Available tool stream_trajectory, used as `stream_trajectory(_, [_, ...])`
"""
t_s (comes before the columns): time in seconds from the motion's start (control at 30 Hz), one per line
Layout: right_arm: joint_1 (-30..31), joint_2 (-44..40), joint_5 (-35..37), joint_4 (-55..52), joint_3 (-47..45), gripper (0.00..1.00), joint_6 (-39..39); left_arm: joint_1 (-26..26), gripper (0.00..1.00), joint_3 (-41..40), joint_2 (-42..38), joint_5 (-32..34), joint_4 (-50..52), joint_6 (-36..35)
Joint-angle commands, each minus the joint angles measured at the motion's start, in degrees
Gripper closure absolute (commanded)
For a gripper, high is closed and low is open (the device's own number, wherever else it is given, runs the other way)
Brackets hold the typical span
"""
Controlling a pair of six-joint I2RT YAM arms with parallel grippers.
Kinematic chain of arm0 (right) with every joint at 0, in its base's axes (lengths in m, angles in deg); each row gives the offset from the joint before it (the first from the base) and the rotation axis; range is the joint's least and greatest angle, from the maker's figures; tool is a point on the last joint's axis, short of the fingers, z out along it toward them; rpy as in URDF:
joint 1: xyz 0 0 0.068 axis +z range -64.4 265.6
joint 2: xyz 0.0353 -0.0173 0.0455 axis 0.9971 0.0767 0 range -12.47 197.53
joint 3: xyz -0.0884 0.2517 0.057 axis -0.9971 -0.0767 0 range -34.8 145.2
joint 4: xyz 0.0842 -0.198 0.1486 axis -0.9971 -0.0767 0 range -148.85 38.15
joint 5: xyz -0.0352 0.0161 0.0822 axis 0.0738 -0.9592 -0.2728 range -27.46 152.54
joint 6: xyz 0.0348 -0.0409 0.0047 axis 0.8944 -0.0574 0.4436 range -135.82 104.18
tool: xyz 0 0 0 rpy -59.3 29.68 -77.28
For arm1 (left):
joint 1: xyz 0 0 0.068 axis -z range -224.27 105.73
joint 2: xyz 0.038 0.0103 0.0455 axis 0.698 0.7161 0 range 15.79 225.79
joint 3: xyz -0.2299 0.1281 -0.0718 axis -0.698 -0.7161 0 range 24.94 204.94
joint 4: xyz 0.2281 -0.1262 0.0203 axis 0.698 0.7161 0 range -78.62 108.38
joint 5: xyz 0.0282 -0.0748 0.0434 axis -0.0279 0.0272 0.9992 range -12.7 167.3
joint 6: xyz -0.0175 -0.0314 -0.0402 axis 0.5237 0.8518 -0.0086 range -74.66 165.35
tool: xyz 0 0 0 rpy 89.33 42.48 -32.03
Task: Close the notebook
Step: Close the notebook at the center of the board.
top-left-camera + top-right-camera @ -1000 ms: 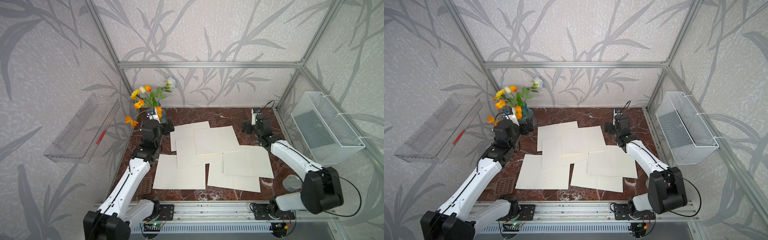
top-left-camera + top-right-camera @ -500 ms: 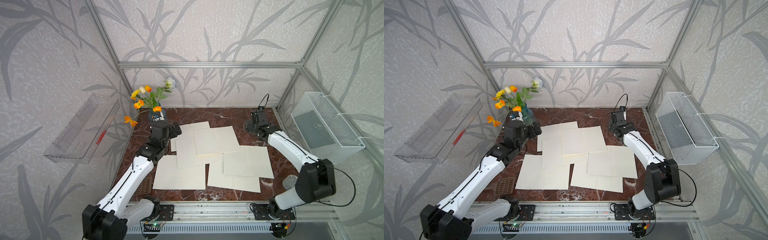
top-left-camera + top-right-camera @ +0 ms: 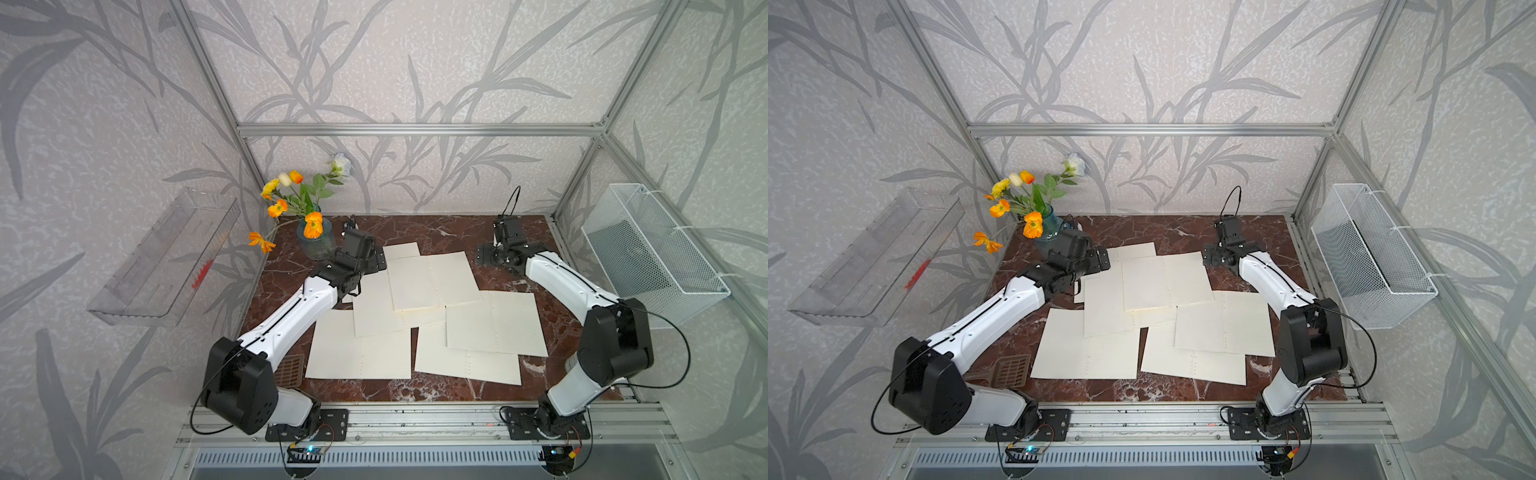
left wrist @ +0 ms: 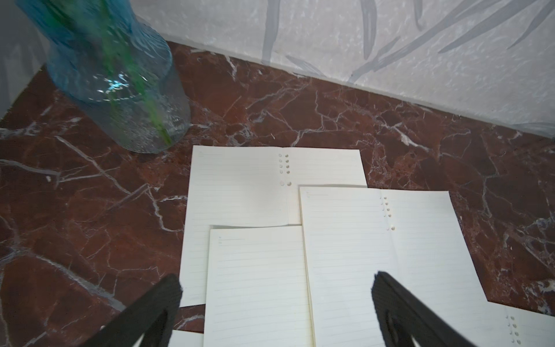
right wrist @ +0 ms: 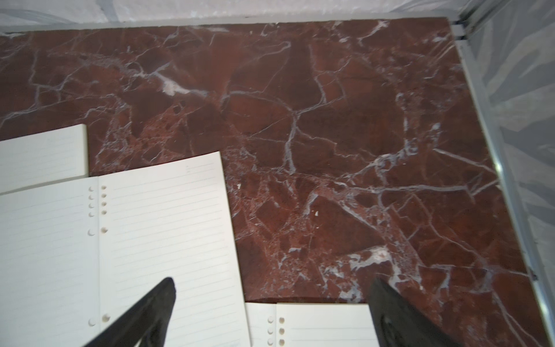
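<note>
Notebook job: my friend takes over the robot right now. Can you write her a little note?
Left tool: open, empty, above the pile of open notebooks, on the side near the vase.
Right tool: open, empty, over the right edge of the topmost notebook.
The pile lies overlapping on the table.
Done: nothing closed.
Left: grip a page edge and fold the notebook shut.

Bright, even, soft-shadowed light; wrist views slightly blurred, vase [image 4: 120,87] smeared.
</note>
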Motion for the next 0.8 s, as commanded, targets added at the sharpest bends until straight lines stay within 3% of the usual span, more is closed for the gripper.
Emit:
stream_trajectory(0.0, [0.18,1.84,-8.61,-0.93,1.72,0.01,-0.18,0.36,0.00,5.26,5.88,-6.50,6.46,0.42])
stream_trajectory(0.27, [0.18,5.13,-13.48,-0.77,1.23,0.01,1.23,0.62,0.00,10.92,16.30,-12.48,9.86,2.69])
stream_trajectory(0.77, [0.19,7.22,-15.78,-1.55,-1.14,0.01,0.97,0.72,0.01,9.15,21.51,-22.73,6.72,6.02])
